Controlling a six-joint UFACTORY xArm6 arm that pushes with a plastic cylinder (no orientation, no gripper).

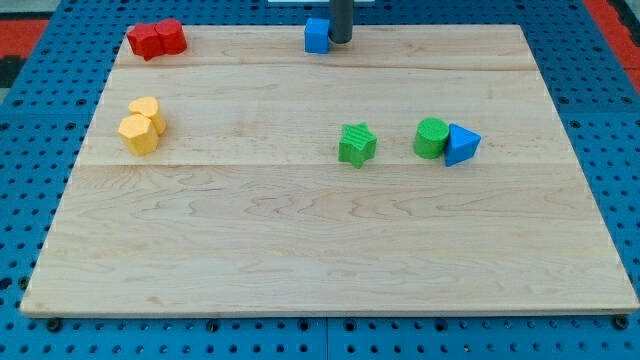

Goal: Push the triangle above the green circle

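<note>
The blue triangle (462,144) lies on the wooden board at the view's right, touching the right side of the green circle (431,137). My tip (341,41) is at the view's top centre, right beside a blue cube (317,35) on its right side, far up and left of the triangle and the circle.
A green star-shaped block (356,144) lies left of the green circle. Two red blocks (157,39) sit at the top left corner. Two yellow blocks (143,124) sit at the left. The board's edge (330,312) runs along the view's bottom.
</note>
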